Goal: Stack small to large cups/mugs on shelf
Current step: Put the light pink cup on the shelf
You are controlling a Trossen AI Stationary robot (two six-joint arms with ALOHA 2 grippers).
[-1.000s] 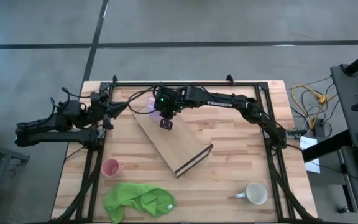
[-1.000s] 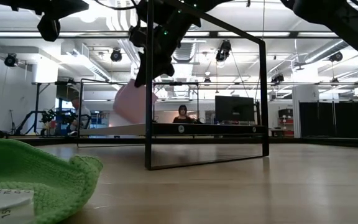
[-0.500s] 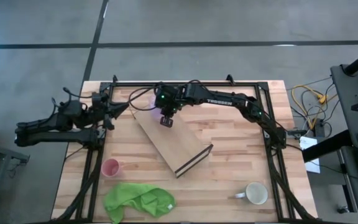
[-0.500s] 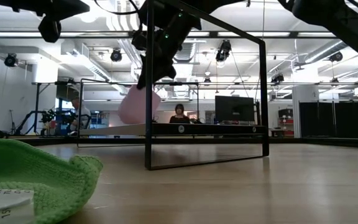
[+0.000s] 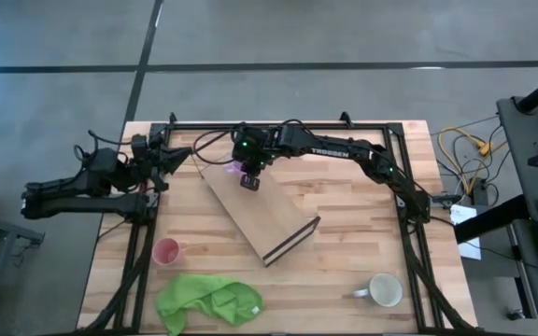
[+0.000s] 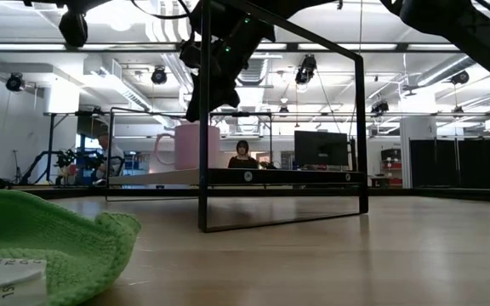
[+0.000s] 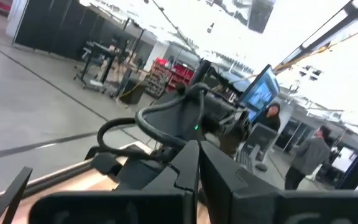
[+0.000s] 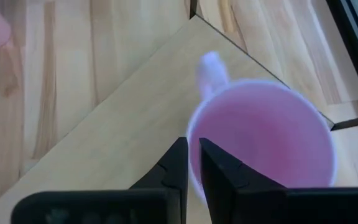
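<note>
Butcher-block worktop (image 5: pixel 344 233) is carrying everything. At far left, the left gripper (image 5: pixel 177 156) is hovering with fingers pressed together, empty. Lower left, the pink-red cup (image 5: pixel 165 251) is standing beside a green cloth (image 5: pixel 208 301). At upper centre, the right gripper (image 5: pixel 247 168) is pinching the light purple cup (image 8: pixel 263 140) by its rim, upright on the shelf (image 5: pixel 255 214). Lower right, the white mug (image 5: pixel 384 289) is sitting.

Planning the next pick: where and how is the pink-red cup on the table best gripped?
The pink-red cup stands upright, mouth up, with its handle pointing right. Probably best: come straight down and pinch its rim, one finger inside, one outside. The green cloth lies just beside it, so a side approach there looks cramped.
</note>
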